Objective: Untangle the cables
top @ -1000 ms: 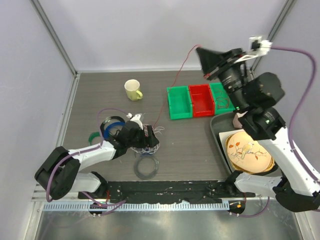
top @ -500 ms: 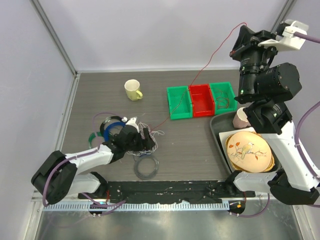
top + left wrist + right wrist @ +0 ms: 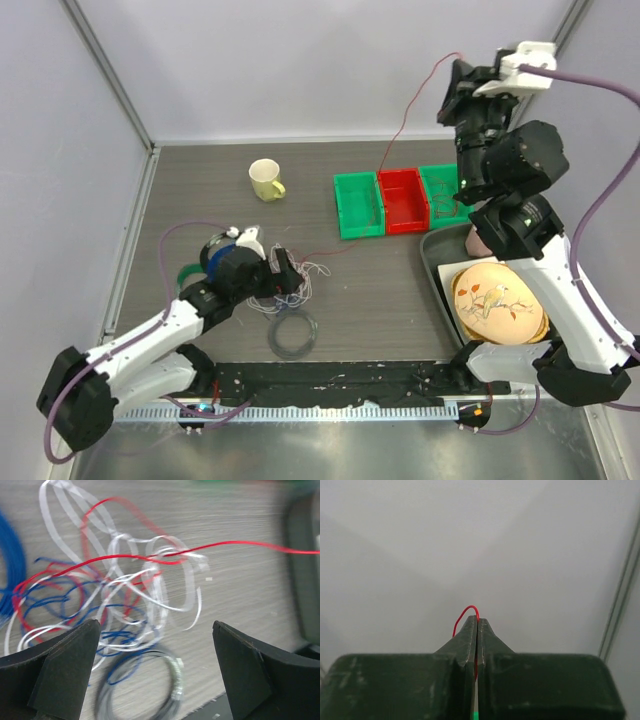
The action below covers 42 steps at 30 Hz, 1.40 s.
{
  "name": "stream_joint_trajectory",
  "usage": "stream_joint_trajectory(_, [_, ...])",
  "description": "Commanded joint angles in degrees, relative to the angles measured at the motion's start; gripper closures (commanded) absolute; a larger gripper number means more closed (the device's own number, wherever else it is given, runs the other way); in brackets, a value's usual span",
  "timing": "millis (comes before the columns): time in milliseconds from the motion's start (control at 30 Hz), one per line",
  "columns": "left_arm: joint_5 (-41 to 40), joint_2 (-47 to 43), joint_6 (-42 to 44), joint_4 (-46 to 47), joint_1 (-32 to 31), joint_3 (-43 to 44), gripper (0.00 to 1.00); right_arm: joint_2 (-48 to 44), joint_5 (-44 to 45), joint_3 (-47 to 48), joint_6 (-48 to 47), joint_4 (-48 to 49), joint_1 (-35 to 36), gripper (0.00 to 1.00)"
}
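Pinching the red cable (image 3: 465,613) between fingers pressed flat together, the right gripper (image 3: 476,624) shows a small red loop poking out just above its tips, with only pale wall behind. From above, the right gripper (image 3: 458,62) is lifted high near the back wall, its arm reared up tall from the right side of the table, and the red cable (image 3: 400,125) runs down from it in a long loose line past the red bin (image 3: 402,200) and the green bin (image 3: 357,205) beside it. That line ends in the knot of cables (image 3: 300,275) lying on the table in front of the left gripper (image 3: 283,270). The left arm lies low and stretched out, its wrist over a blue ring (image 3: 214,256). The left wrist camera gives what the overhead cannot: the left gripper (image 3: 155,624) has its jaws spread wide with nothing held. The cables (image 3: 125,590) are white, red and blue loops heaped on the wood-grain table (image 3: 240,590) ahead of and between the two fingertips. Whether the tips touch any strand I cannot tell. The slack red cable (image 3: 240,544) leaves the heap toward the right. A dark grey coiled ring (image 3: 140,700) lies under the near edge of the heap, and from above the same ring (image 3: 294,335) sits just nearer than the tangle.
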Motion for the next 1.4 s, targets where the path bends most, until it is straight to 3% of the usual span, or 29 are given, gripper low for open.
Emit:
stream_joint_trajectory(0, [14.0,-6.6,8.2,4.6,-0.1,6.8,0.00,-3.0,-16.6,-3.8,5.1,-4.3,-0.2,0.99])
stream_joint_trajectory(133, [19.8,-6.3,16.4,14.5,-0.2,9.3,0.00,-2.4,-20.4,-2.3,8.8,-6.0,-0.2,0.99])
stream_joint_trajectory(333, [25.6,8.0,29.4,18.0,-0.2,15.7,0.00,-0.1,-19.6,2.8,7.6,-9.6,-0.2,0.99])
stream_joint_trajectory(433, [31.6,14.9,30.1,18.8,-0.3,21.6,0.00,0.0,-19.4,3.6,7.8,-10.0,-0.2,0.99])
stream_joint_trajectory(700, [35.9,31.2,28.6,25.2,-0.8,29.6,0.02,-0.4,-17.6,3.7,8.7,-10.1,-0.2,0.99])
stream_joint_trajectory(767, [39.0,33.9,27.6,25.1,-0.8,30.8,0.10,-0.2,-15.5,3.8,8.8,-10.1,-0.2,0.99])
stream_joint_trajectory(800, [39.6,34.3,26.6,25.7,-0.8,31.0,0.27,-0.1,-14.9,3.6,8.8,-10.1,-0.2,0.99])
stream_joint_trajectory(867, [39.4,34.0,25.5,26.8,-0.8,30.9,0.42,-0.1,-12.6,3.0,9.0,-10.1,-0.2,0.99])
stream_joint_trajectory(900, [38.8,33.5,25.0,27.2,-0.8,30.5,0.61,-0.1,-12.2,2.4,9.1,-10.1,-0.2,0.99])
stream_joint_trajectory(967, [36.2,31.0,24.2,27.3,-0.8,30.3,0.82,-0.6,-11.0,1.5,9.6,-10.1,-0.2,0.99])
stream_joint_trajectory(1000, [32.5,29.8,23.6,26.1,-0.8,30.6,1.00,-0.9,-10.5,0.3,9.8,-10.1,-0.2,0.99])
stream_joint_trajectory(1100, [20.8,22.7,22.1,22.5,-0.7,32.2,1.00,-3.3,-6.9,-4.2,10.6,-10.1,-0.2,0.99])
stream_joint_trajectory(1167, [17.5,19.0,21.2,22.3,-0.7,33.4,1.00,-6.2,-6.2,-8.4,11.7,-10.2,-0.2,0.99])
stream_joint_trajectory(1367, [13.4,11.5,19.4,18.9,-0.7,45.6,1.00,-16.2,-21.5,-33.3,18.7,-8.2,-0.2,0.94])
